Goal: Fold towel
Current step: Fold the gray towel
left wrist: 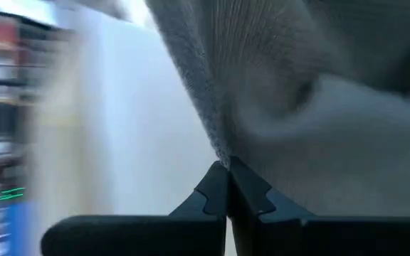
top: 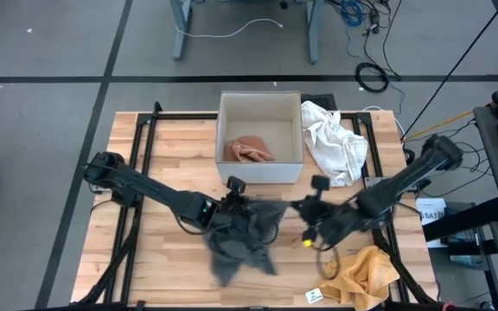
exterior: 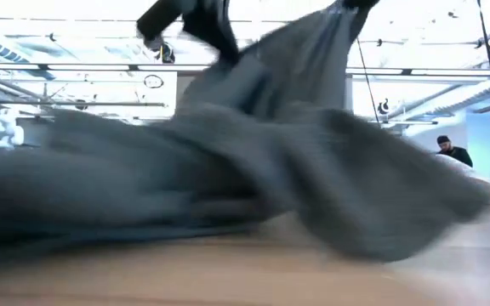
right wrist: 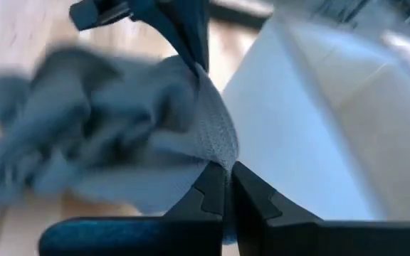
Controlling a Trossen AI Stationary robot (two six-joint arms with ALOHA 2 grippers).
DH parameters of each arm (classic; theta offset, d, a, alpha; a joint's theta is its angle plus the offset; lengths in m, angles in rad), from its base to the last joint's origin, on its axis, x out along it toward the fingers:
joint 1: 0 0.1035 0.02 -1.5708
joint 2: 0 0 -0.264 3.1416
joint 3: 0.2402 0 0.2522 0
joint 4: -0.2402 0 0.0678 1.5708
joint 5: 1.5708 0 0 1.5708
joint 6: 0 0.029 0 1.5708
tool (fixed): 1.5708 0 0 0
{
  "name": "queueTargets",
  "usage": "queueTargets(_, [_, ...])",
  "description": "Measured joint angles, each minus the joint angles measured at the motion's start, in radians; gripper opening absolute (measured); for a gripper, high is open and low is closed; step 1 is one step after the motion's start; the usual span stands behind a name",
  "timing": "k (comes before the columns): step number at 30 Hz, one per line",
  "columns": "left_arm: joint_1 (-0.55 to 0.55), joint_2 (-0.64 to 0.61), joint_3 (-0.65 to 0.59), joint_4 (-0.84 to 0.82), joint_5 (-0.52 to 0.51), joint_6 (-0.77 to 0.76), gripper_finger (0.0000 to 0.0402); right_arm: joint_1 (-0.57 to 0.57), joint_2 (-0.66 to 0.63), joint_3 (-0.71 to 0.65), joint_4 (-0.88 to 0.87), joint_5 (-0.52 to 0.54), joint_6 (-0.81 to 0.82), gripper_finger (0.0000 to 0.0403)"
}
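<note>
The grey towel point(top: 245, 238) lies bunched at the middle of the wooden table point(top: 171, 147), raised at two places along its far side. My left gripper point(top: 233, 204) is shut on its left raised part, and my right gripper point(top: 304, 209) is shut on a part drawn out to the right. In the low view the towel point(exterior: 228, 187) rises in two peaks toward the arms, while its lower bulk rests on the table. My left gripper pinches an edge of the towel point(left wrist: 218, 151) between its two shut fingers, at their free ends. The cloth hangs down from the pinch and its lower part lies on the table. My right gripper pinches a fold or corner of the towel point(right wrist: 221, 155) at the free ends of its fingers, slanting down from the table's right. From there the cloth runs across to the left gripper point(right wrist: 187, 43), and the rest sags toward the table.
A white box point(top: 261, 105) with a pinkish cloth point(top: 249, 150) inside stands at the far middle. A white cloth point(top: 335, 142) lies beside it on the right, and a yellow cloth point(top: 366, 272) lies at the near right corner. A person point(exterior: 453, 151) shows far off in the room.
</note>
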Motion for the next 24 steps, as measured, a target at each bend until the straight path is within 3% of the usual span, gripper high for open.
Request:
queueTargets(4, [-0.047, -0.001, 0.171, -0.1, -0.211, 0.052, 0.0001, 0.026, -0.127, 0.0, 0.032, 0.053, -0.1, 0.0])
queueTargets(10, [-0.126, -0.001, 0.351, -0.174, -0.309, 0.058, 0.0001, 0.06, -0.237, 0.001, 0.063, 0.024, -0.189, 0.0])
queueTargets(13, [-0.151, 0.0, 0.379, -0.177, -0.278, 0.034, 0.0001, 0.07, -0.261, 0.002, 0.052, -0.019, -0.201, 0.0])
queueTargets(17, [-0.143, 0.0, 0.357, -0.191, -0.091, -0.053, 0.0014, 0.075, -0.264, 0.002, -0.012, -0.063, -0.183, 0.0])
queueTargets(24, [-0.07, -0.003, 0.219, -0.383, -0.092, -0.303, 0.0079, 0.076, -0.249, 0.0, -0.184, -0.056, -0.057, 0.0001])
